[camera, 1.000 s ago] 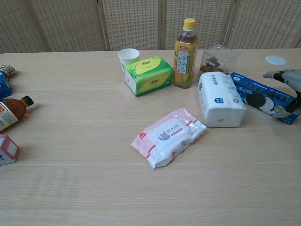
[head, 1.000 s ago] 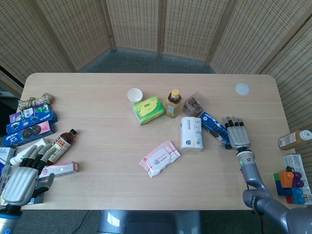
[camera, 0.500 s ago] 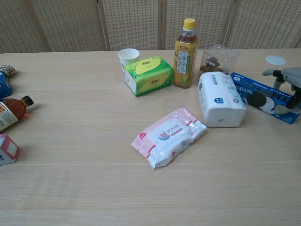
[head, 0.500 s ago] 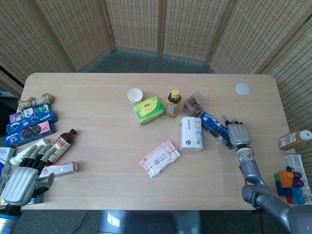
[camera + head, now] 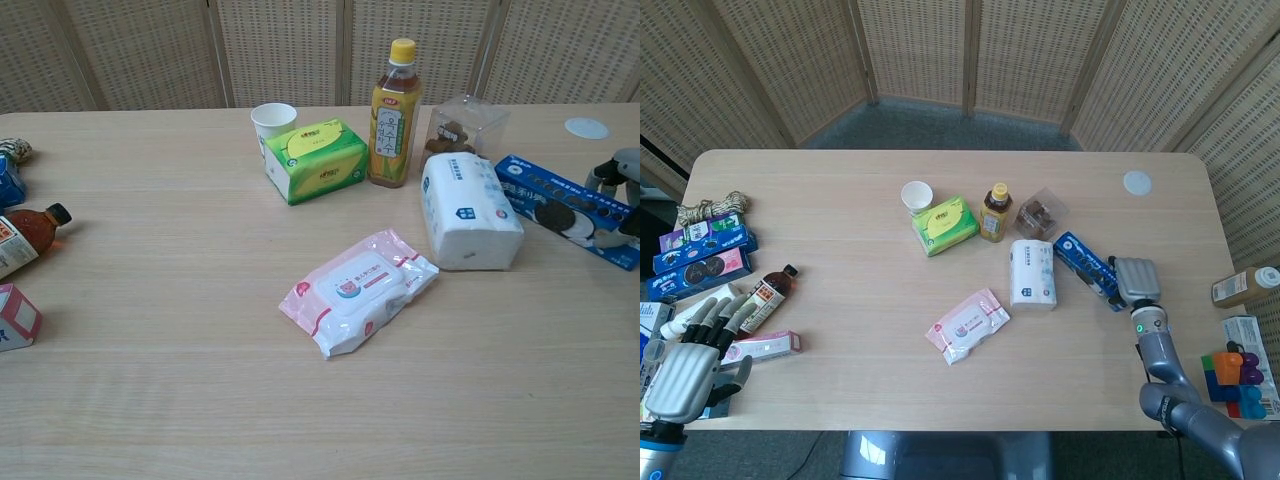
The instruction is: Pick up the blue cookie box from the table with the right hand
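The blue cookie box (image 5: 1083, 262) (image 5: 560, 206) lies at the right of the table, just right of a white tissue pack (image 5: 1033, 273). My right hand (image 5: 1136, 276) (image 5: 622, 190) is at the box's right end. Its fingers curl over the far edge and the thumb presses the near edge, so it grips the box. In the chest view the box looks slightly tilted, and the hand hides its right end. My left hand (image 5: 685, 368) hangs at the table's front left corner with its fingers spread and nothing in it.
A yellow tea bottle (image 5: 392, 114), a clear snack box (image 5: 463, 124), a green tissue box (image 5: 315, 158) and a paper cup (image 5: 273, 121) stand behind the box. A pink wipes pack (image 5: 358, 289) lies mid-table. Boxes and a brown bottle (image 5: 767, 297) crowd the left edge.
My right hand's fingers went from stretched flat over the box's end to curled around it. The box shifted slightly under the hand. The left hand has not moved.
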You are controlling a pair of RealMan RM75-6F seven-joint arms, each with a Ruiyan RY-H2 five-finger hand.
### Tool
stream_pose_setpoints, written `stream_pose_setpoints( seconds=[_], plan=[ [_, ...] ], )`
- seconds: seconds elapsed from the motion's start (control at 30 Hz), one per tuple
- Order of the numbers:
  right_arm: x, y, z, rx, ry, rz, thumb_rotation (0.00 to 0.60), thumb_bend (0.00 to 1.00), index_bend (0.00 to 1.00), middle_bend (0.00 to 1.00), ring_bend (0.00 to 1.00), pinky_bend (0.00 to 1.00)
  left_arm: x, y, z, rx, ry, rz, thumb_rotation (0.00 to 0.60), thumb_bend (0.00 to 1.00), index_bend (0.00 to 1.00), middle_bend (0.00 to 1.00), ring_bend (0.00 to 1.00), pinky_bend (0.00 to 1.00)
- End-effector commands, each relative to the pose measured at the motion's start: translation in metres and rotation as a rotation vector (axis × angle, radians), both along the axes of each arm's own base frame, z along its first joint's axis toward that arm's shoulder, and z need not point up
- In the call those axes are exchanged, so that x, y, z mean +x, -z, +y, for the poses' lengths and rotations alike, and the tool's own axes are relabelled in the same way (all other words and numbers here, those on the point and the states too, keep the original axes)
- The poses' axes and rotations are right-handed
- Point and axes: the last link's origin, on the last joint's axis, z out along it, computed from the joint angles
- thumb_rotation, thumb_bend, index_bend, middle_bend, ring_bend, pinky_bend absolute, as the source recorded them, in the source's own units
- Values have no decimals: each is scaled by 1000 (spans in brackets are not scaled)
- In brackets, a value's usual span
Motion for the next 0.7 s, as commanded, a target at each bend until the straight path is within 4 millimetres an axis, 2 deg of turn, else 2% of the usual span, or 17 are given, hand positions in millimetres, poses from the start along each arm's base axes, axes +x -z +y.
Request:
stream_pose_setpoints(
  seconds=[0.03,0.3,0.7],
  plan=[
    [-2,-4,4,-26,3,-22,600,253,561,964,756,794,-1,0,0,1,-2,-1,600,536,103,32,0,0],
    [8,-28,12,-147,-36,-102,600,268,600,1000,799,826,-2,2,2,-6,-6,-3,600,536,102,32,0,0],
    [48,-90,18,-376,-140,-281,600,266,596,1000,799,825,-2,3,-1,-3,-8,-15,600,535,102,32,0,0]
  ],
)
